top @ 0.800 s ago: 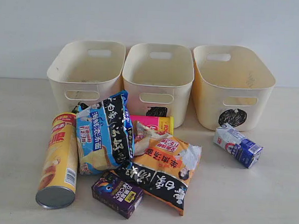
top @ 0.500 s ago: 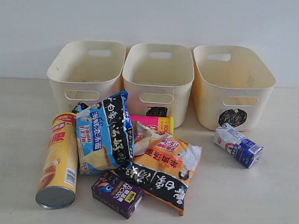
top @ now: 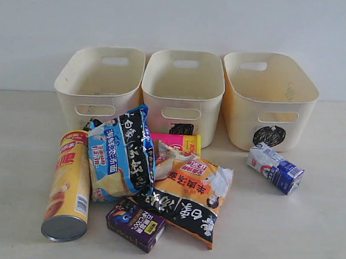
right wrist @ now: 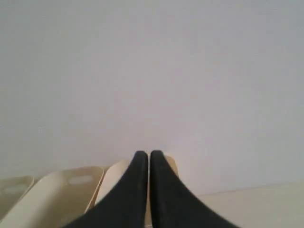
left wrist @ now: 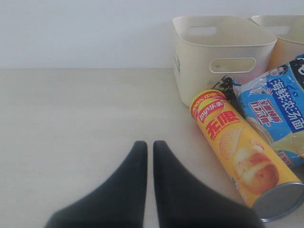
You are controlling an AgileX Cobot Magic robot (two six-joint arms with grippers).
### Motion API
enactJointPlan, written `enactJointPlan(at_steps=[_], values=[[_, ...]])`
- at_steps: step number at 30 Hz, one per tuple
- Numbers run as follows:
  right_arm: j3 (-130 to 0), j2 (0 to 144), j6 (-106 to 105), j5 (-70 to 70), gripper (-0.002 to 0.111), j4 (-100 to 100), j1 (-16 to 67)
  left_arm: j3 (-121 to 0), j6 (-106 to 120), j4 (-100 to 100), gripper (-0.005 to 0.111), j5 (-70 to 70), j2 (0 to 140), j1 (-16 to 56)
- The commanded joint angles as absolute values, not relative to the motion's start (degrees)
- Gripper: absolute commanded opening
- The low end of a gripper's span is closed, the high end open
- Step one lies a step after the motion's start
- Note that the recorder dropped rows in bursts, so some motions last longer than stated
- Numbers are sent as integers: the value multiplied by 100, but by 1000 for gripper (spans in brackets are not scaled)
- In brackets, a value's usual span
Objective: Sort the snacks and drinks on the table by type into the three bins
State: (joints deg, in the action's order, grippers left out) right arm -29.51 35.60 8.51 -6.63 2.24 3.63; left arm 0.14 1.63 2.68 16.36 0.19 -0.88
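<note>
The black left gripper [left wrist: 148, 144] was closed and empty above the pale tabletop [left wrist: 71, 118]. A yellow cylindrical chip tube [left wrist: 244, 164] lay on its side beside a blue-white crinkly chip bag [left wrist: 278, 111], near a cream plastic tub [left wrist: 223, 47].

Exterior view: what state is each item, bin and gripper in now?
left bin: upright, empty
middle bin: upright, empty
right bin: upright, empty
yellow chip tube: lying down
pink chip tube: lying, partly covered
blue-white-black chip bag: lying, crinkled
orange-black chip bag: lying, crumpled
purple drink carton: lying flat
white and blue drink carton: lying, apart
left gripper: shut, empty
right gripper: shut, empty
</note>
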Motion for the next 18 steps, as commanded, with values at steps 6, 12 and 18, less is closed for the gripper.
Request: enactJointPlan(at_steps=[6, 12, 18], values=[[-4633, 5450, -222, 1407, 0, -80, 1302, 0, 109, 298, 4, 1607, 0, -110], [-5397, 6501, -454, 2464, 0, -53, 2152, 0, 109, 298, 4, 1607, 0, -110], [-6068, 7722, -1442, 3233, 0, 1250, 2656, 0, 109, 298, 4, 1607, 0, -110]])
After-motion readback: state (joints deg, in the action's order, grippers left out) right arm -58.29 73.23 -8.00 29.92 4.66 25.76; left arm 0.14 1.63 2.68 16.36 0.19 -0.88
